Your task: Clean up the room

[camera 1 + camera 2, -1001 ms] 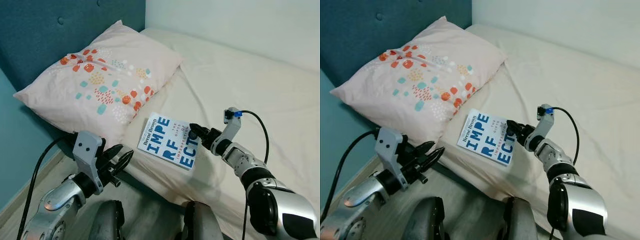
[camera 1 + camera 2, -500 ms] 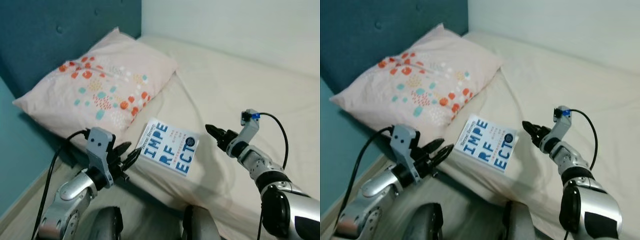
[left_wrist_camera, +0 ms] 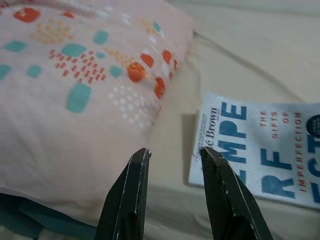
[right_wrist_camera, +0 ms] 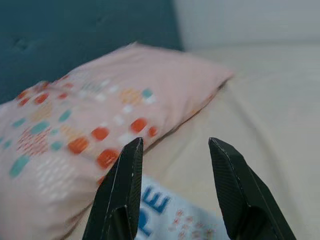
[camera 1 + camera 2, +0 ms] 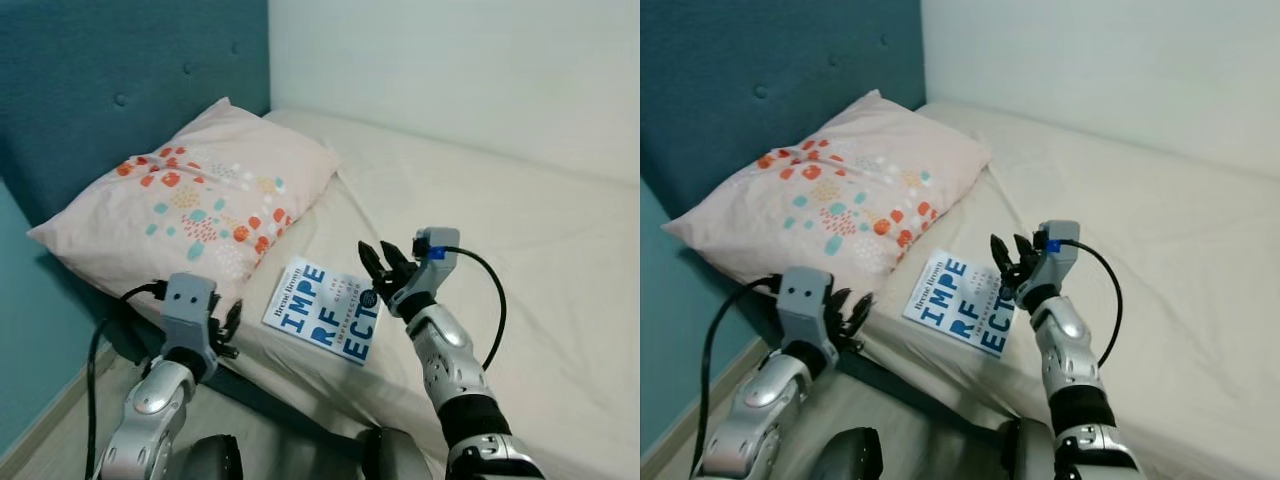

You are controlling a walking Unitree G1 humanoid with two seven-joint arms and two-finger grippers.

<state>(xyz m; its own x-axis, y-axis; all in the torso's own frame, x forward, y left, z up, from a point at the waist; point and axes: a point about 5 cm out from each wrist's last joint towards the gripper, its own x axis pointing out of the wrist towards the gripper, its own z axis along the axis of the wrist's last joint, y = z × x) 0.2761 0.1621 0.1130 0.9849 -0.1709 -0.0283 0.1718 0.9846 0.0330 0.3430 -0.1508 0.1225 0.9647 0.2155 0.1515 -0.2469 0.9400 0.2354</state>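
A white book [image 5: 325, 310] with big blue letters lies flat on the cream bed sheet, close to the mattress's near edge and just right of the pillow's corner. My right gripper [image 5: 378, 262] hovers open over the book's far right corner, fingers pointing toward the pillow; the right wrist view has the book [image 4: 165, 210] below its spread fingers. My left gripper [image 5: 230, 320] is open at the bed's edge, left of the book and under the pillow's near corner. Seen from the left wrist, the book's spine [image 3: 260, 150] lies just beyond the fingertips [image 3: 141, 152].
A pale pink pillow [image 5: 190, 200] with orange and teal spots leans against the teal headboard [image 5: 100, 80]. The cream mattress [image 5: 540, 250] stretches right to a white wall. A dark bed frame [image 5: 270, 400] and a strip of floor [image 5: 50, 440] lie below the near edge.
The whole view has shifted. My right gripper drew back off the book's right edge, then swung back over its far corner. My left gripper turned a little near the bed edge beside the book.
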